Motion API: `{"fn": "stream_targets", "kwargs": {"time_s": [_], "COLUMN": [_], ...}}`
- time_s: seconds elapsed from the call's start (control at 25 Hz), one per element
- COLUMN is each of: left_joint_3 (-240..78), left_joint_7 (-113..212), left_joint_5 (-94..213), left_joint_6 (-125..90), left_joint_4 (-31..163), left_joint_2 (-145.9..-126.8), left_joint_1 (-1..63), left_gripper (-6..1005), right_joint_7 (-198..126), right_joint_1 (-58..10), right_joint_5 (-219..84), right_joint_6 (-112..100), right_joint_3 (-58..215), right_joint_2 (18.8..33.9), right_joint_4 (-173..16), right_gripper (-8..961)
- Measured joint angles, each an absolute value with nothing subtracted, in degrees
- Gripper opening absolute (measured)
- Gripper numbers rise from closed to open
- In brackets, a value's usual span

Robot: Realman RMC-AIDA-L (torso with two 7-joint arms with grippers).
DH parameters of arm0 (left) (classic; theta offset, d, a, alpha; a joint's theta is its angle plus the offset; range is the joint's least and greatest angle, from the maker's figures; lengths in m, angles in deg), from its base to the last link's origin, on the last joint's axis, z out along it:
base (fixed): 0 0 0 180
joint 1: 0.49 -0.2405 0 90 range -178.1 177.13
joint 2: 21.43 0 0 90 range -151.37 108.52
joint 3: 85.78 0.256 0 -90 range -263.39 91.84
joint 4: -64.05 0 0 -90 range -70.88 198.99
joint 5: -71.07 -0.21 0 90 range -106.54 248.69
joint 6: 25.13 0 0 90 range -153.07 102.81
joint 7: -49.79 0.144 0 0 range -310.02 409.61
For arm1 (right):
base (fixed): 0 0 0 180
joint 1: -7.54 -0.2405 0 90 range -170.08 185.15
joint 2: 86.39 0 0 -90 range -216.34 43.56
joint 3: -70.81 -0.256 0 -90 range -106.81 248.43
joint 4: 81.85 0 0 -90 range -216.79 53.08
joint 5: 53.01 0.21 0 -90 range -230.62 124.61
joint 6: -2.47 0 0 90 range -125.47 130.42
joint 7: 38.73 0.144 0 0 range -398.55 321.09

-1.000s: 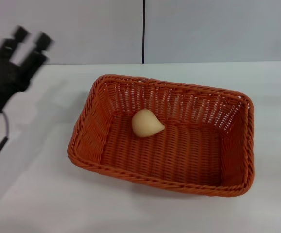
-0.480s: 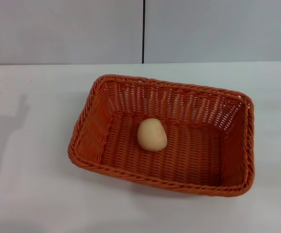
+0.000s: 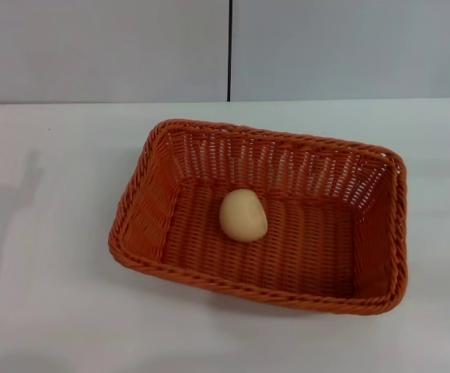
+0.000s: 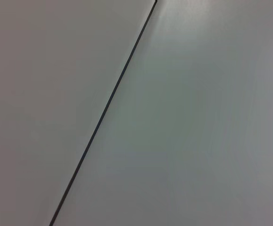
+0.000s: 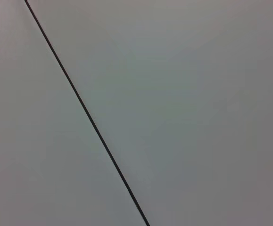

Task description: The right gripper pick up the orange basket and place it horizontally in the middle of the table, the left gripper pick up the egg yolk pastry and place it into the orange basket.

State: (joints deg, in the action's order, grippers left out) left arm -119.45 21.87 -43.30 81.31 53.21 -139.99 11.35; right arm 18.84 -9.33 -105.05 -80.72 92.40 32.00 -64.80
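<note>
**Pastry in basket, task looks done**

Orange basket point(image 3: 259, 214) flat on the table point(image 3: 54, 295), roughly mid-table, long side running across the head view, slightly skewed. Egg yolk pastry point(image 3: 243, 215) resting on basket floor, a bit left of centre, clear of all four walls. Judging by that: both steps complete, basket placed horizontally and pastry dropped in. Nothing obviously left except maybe parking arms.

Neither left gripper nor right gripper visible in head view; only a faint shadow on table at far left. Wrist cams no help: both show just a plain grey wall w/ a thin dark seam point(image 4: 103, 110), no fingers. Grip state: left open, going by the shadow; right can't tell, out of sight. Holding nothing of the task, since both items sit free on table.

Pastry look: small, rounded, pale beige, plain side up, no glazed patch showing. Basket: woven, braided rim, sloping openwork sides, undamaged as far as visible.
</note>
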Motion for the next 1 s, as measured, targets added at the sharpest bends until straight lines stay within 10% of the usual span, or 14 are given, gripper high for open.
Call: {"fn": "stream_targets", "kwargs": {"time_s": [1.0], "left_joint_3": [-119.79], "left_joint_7": [21.94], "left_joint_5": [-43.00], "left_joint_6": [81.57], "left_joint_4": [53.34], "left_joint_2": [-139.99], "left_joint_1": [11.38], "left_gripper": [810], "right_joint_7": [18.84], "right_joint_1": [-9.51], "right_joint_5": [-105.03], "right_joint_6": [-80.26], "right_joint_3": [92.34], "right_joint_2": [31.99], "right_joint_4": [-65.07], "right_gripper": [477]}}
